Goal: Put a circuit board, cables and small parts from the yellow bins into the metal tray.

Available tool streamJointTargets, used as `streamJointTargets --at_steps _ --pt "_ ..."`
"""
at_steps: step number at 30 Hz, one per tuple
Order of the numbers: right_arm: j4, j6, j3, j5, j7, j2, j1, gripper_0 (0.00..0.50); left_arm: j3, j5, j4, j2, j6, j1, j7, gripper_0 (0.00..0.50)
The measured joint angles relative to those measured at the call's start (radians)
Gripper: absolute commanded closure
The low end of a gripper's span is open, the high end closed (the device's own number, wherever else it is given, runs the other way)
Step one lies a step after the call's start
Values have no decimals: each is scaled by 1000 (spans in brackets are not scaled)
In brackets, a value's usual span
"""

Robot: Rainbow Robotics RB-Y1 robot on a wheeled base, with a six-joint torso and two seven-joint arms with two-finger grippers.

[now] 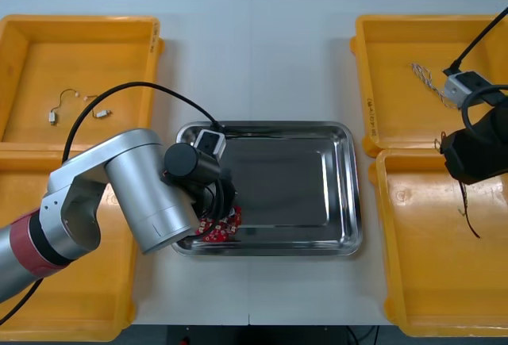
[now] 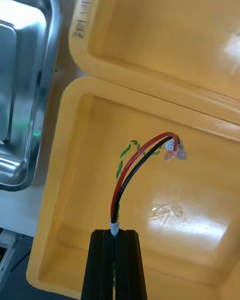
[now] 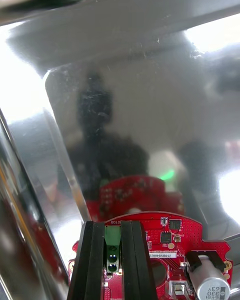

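A round red circuit board (image 1: pixel 220 226) hangs low over the front left corner of the metal tray (image 1: pixel 355 202), held by my left gripper (image 1: pixel 216 208). In the left wrist view the gripper (image 3: pixel 113 226) is shut on the green block on the board (image 3: pixel 170 235), just above the shiny tray floor (image 3: pixel 150 105). My right gripper (image 1: pixel 464 177) is above the near right yellow bin (image 1: pixel 444 281). It (image 2: pixel 114 232) is shut on a red and black cable (image 2: pixel 131 172) with a white plug, lifted off the bin floor (image 2: pixel 200 220). The cable (image 1: pixel 468 214) dangles below it.
The far left bin (image 1: pixel 79 51) holds a thin cable with small metal parts (image 1: pixel 79 103). A twisted cable (image 1: pixel 429 79) lies in the far right bin (image 1: pixel 397 44). A green and yellow twisted wire (image 2: pixel 126 155) hangs by the held cable. The tray's edge (image 2: pixel 30 80) lies beside the right bins.
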Motion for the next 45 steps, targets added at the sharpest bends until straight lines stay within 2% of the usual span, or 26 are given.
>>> streamJointTargets --at_steps 5,13,25,33,34,36,38,39,40,41,45 --pt "0 -19 88 -1 0 0 -55 500 -11 -35 0 0 -20 19 0 500" --pt "0 -57 186 -10 0 0 -115 500 -14 -37 0 0 -30 26 1 500" --pt "0 -68 209 -40 0 0 -166 500 -14 -38 53 0 -109 26 4 500" --pt "0 -68 234 -56 0 0 -202 500 -14 -39 57 0 -112 26 4 487" --pt "0 -68 237 -56 0 0 -204 500 -14 -39 57 0 -112 26 4 457" --pt "0 -68 239 -59 0 0 -206 500 -14 -39 57 0 -114 26 4 211" --pt "0 -68 240 -62 0 0 -206 500 -14 -39 57 0 -118 26 4 141" --pt "0 -68 241 -62 0 0 -206 500 -14 -39 57 0 -120 26 4 76" --pt "0 -68 241 -63 0 0 -206 500 -14 -39 57 0 -121 26 4 33" --pt "0 -68 242 -63 0 0 -206 500 -14 -40 57 0 -122 26 4 0" --pt "0 -68 245 -63 0 0 -206 500 -14 -40 57 0 -122 26 5 0"
